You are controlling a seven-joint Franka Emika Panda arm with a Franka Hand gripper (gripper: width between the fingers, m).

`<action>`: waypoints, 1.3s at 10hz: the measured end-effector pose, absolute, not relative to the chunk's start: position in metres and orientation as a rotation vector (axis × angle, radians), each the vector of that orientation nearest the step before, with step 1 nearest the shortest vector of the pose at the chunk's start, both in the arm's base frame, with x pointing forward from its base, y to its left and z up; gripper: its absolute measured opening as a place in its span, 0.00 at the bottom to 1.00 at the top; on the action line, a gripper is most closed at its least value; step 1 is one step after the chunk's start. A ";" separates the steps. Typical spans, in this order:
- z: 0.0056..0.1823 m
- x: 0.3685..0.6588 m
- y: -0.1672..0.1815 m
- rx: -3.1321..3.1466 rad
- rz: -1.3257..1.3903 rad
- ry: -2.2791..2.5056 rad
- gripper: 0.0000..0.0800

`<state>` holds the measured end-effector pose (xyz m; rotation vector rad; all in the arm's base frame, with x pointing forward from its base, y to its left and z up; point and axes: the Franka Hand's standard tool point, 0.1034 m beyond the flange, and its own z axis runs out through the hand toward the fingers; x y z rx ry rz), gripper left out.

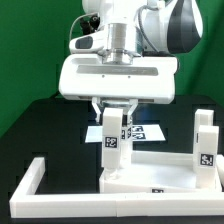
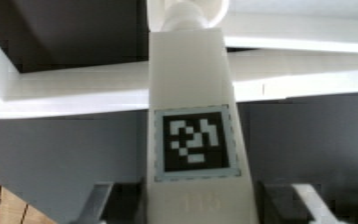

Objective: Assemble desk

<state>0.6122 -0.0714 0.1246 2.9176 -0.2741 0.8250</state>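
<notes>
while the arm hangs over the middle of the table in the exterior view, its gripper [image 1: 116,106] comes down at a slant onto a short white leg [image 1: 113,133] and holds the upper end of it between two dark fingers [image 1: 99,108], one on each side. the leg stands upright, its lower end on or just above the white tabletop panel [image 1: 150,176], close to the panel's corner on the exterior view's left; contact there cannot be told. a black-and-white tag [image 1: 111,141] faces the camera from the leg's front. a second leg [image 1: 205,140] stands upright on the panel near its front corner on the exterior view's right, well apart from the held one, with its own tag on the front. just behind the held leg the marker board [image 1: 147,131] lies flat on the black table [image 1: 40,125]. a long white border rail [image 1: 55,200] runs along the near side of the panel and bends back on the exterior view's left. seen from the wrist view, the same leg [image 2: 197,90] fills the middle of the picture, running away from the camera, with its tag [image 2: 197,142] large and sharp. the dark fingertips [image 2: 114,201] sit on both sides of the leg's near end, jaws partly closed and pressed to its flanks. beyond the leg lie the panel's white rimmed edges [image 2: 87,92], and dark table shows beside them.
</notes>
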 end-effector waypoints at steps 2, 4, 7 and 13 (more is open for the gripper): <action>0.123 0.611 -0.068 2.922 0.819 -0.267 0.36; 0.119 0.609 -0.067 2.924 0.810 -0.263 0.36; 0.111 0.609 -0.067 2.909 0.816 -0.262 0.36; 0.109 0.610 -0.065 2.900 0.831 -0.267 0.59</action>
